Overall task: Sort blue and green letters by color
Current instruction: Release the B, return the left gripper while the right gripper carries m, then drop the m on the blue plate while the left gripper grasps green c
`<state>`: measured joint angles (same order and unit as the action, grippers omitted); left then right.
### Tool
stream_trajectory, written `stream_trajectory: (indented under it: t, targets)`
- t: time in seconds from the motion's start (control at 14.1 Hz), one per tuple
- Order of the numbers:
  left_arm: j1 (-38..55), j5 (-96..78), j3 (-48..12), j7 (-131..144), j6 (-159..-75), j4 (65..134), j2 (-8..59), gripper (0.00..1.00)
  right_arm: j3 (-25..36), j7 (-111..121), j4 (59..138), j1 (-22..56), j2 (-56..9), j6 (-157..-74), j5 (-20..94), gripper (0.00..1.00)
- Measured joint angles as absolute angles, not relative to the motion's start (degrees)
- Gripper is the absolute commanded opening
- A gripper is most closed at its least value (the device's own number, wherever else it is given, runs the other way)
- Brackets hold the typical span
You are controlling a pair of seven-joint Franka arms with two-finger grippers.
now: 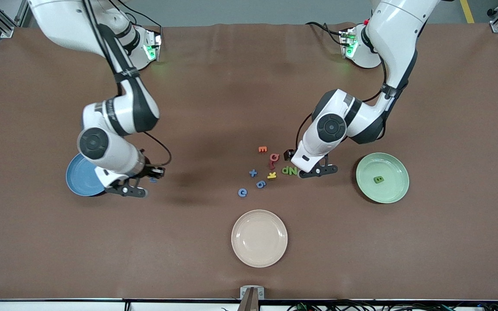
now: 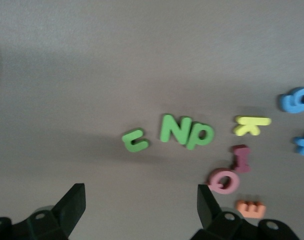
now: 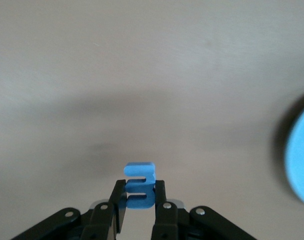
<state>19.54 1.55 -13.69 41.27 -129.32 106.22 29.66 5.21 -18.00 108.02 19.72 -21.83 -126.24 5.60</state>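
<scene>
While the right tool [image 3: 139, 200] at frame left grips the blue E [image 3: 140, 186] beside the blue plate [image 1: 81, 177], the left tool [image 2: 142, 202], fingers spread, hovers over green u [image 2: 136, 140], N [image 2: 170, 128], P [image 2: 200, 135]; green B [image 1: 378, 179] lies in the green plate [image 1: 394, 190].

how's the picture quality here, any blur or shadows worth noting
Front view: evenly lit, soft arm shadows on the table. Left wrist view: the open left gripper looks soft, green letters readable. Right wrist view: blue E fairly sharp in the right gripper, blue plate blurred.
</scene>
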Motion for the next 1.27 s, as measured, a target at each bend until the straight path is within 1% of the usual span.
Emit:
stream_trajectory:
  t: [0.14, 0.35, 0.49, 0.64, 0.71, 0.78, 0.85, 0.99, 1.27]
  targets:
    - [19.4, 2.1, -13.6, 41.3, -130.8, 107.0, 30.4, 0.97, 5.2, -10.7, 115.2, 16.4, -18.6, -130.6, 5.6, 0.00]
    - [19.4, 2.2, -13.3, 41.3, -133.3, 107.3, 31.8, 0.91, 5.2, 0.7, 123.3, 10.3, -16.5, -137.1, 5.6, 0.00]
    - [19.4, 2.6, -13.1, 41.3, -134.9, 107.4, 32.9, 0.87, 5.2, 7.5, 125.5, 6.0, -16.5, -138.9, 5.6, 0.01]
    - [19.3, 4.3, -13.0, 41.4, -135.6, 107.4, 34.0, 0.82, 5.2, 13.1, 126.0, 2.3, -16.5, -139.1, 5.6, 0.01]
    - [19.2, 4.7, -13.0, 41.4, -136.1, 107.4, 34.5, 0.79, 5.2, 15.6, 126.0, 0.5, -16.5, -139.1, 5.6, 0.13]
    - [19.2, 5.0, -13.0, 41.4, -136.8, 107.4, 35.0, 0.77, 5.2, 17.7, 126.1, -1.2, -16.5, -139.4, 5.6, 0.48]
    - [19.1, 5.0, -12.9, 41.4, -137.4, 107.4, 35.4, 0.73, 5.1, 19.6, 126.2, -2.6, -16.5, -139.6, 5.6, 0.99]
    - [19.1, 5.1, -12.9, 41.4, -138.3, 107.4, 35.8, 0.68, 5.1, 21.3, 126.5, -4.2, -16.5, -139.8, 5.6, 1.00]
    - [19.1, 5.1, -12.9, 41.4, -139.6, 107.4, 35.9, 0.54, 4.4, 21.1, 126.5, -4.3, -16.5, -139.3, 5.6, 1.00]
